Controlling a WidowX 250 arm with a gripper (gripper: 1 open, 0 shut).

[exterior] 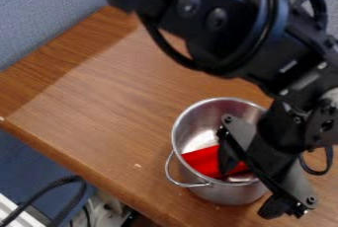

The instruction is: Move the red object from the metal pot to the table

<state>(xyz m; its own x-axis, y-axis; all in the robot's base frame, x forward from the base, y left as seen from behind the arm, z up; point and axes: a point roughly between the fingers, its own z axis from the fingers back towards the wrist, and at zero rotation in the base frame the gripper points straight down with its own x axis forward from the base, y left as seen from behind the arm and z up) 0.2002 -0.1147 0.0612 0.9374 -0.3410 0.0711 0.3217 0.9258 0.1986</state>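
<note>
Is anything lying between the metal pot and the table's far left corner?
No. In the camera view, the table is bare wood between the metal pot and that corner.

Backdrop: blue-grey textured wall/panel (53, 9) fills the upper left, looks like fabric or carpet-type surface. Below the wooden top's near edge, a darker blue-grey area (34, 167), blurred, can't tell if floor or panel. Bottom left: 1 black cable (46, 193) loops up from the frame edge, with some pale cluttered items (106, 214) beside it, too blurred to identify. Light is soft and even, with a pale sheen across the wood at upper centre. No windows in view.
</note>
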